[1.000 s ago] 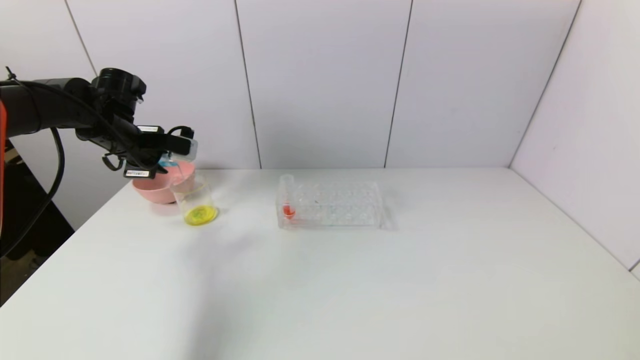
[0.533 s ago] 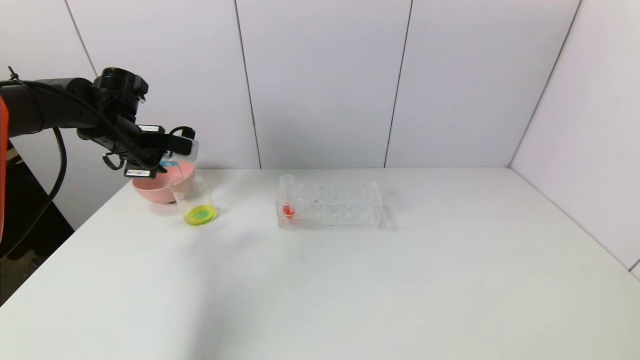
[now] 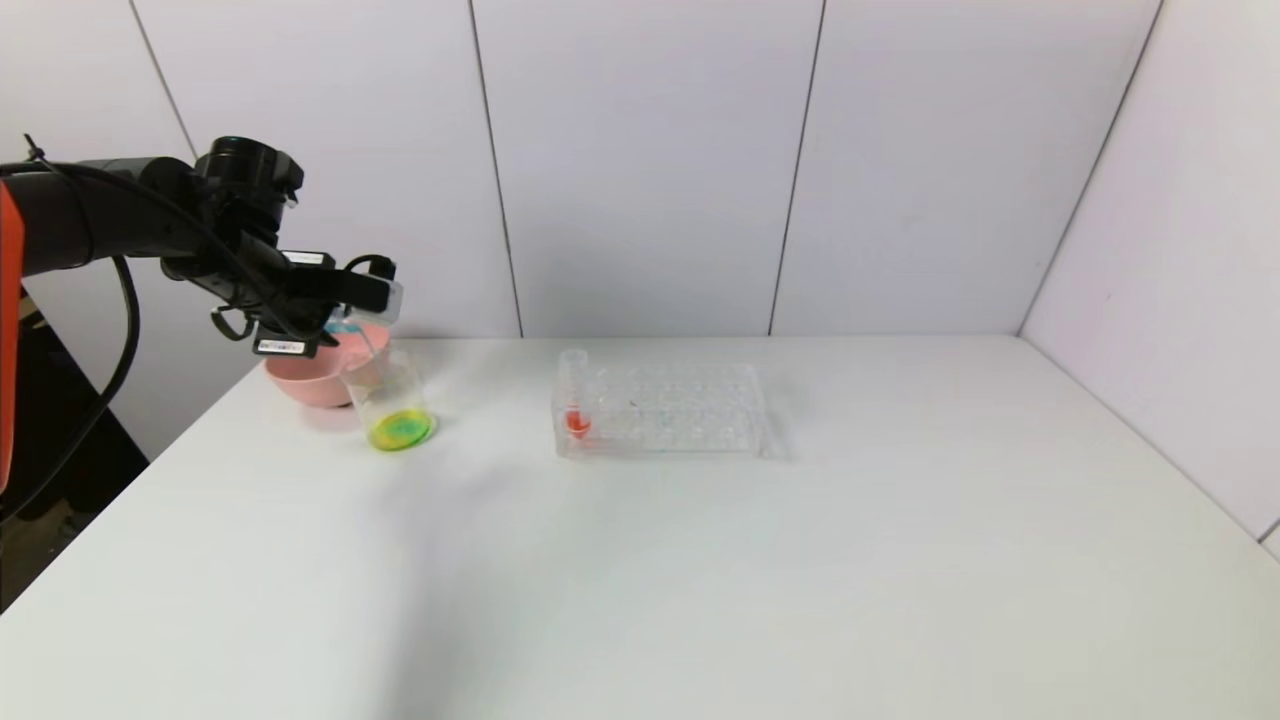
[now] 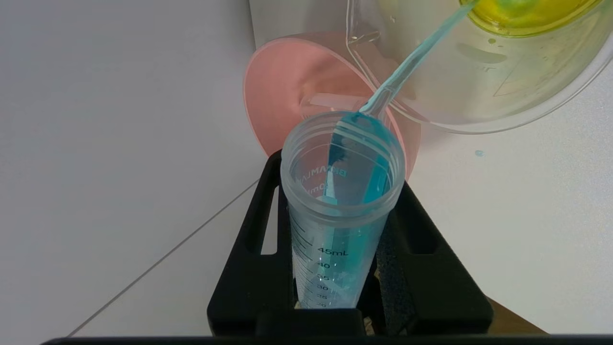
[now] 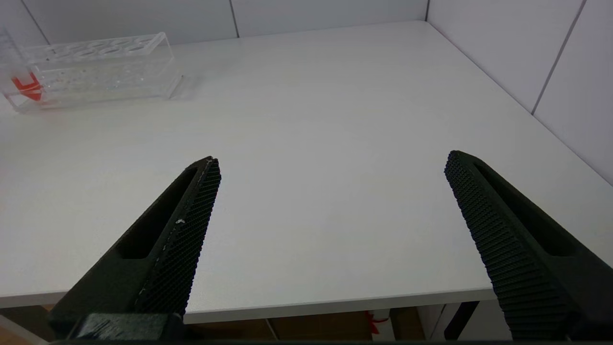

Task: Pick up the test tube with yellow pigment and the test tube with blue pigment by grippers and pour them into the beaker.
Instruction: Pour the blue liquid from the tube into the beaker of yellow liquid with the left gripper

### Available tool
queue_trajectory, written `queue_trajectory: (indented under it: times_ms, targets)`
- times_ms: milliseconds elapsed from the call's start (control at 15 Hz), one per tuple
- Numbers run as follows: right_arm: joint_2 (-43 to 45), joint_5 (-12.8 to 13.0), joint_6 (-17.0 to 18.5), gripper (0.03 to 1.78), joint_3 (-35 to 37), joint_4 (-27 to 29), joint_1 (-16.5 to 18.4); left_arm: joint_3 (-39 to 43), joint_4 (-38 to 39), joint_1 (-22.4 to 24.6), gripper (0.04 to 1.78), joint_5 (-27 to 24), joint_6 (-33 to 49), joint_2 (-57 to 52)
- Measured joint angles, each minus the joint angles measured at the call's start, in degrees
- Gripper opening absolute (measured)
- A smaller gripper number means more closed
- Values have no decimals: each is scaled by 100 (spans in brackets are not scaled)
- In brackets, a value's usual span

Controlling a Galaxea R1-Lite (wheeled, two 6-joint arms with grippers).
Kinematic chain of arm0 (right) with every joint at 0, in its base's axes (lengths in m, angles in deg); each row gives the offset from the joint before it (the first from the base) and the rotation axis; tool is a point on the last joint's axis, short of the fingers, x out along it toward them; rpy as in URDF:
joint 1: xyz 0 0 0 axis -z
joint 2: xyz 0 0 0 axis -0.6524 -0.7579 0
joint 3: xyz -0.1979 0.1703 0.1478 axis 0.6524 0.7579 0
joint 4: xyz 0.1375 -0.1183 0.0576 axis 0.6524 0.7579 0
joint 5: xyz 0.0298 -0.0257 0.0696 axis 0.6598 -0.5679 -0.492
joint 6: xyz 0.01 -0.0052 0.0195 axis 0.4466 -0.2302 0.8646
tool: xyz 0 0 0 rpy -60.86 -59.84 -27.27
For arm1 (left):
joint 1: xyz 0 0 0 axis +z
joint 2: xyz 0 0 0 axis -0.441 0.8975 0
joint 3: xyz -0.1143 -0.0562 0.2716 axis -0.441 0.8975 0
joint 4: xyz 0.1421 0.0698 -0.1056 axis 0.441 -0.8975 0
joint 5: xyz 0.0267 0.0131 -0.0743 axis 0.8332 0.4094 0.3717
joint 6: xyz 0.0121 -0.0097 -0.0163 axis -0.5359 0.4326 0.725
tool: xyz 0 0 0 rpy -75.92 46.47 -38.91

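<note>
Since earlier, green has spread through the beaker [image 3: 392, 405] at left; left gripper [image 4: 352, 268], jaws clamped on the blue tube [image 4: 342, 201], should hold tilt steady. Right gripper [image 5: 330, 206] gapes empty.

clear plastic beaker [image 3: 392, 400], matt white table [image 3: 700, 560]

The white counter [image 3: 700, 560] carries a pink bowl [image 3: 310, 378] at its far left, the beaker [image 3: 392, 408] just beside it, and a clear rack [image 3: 665, 410] mid-counter.
</note>
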Motion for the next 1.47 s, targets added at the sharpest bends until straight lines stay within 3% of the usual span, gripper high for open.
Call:
queue_trajectory:
  times_ms: [1467]
  targets:
    - [0, 0, 0, 171, 0, 0, 0, 0, -9, -74, 50, 295, -77, 11]
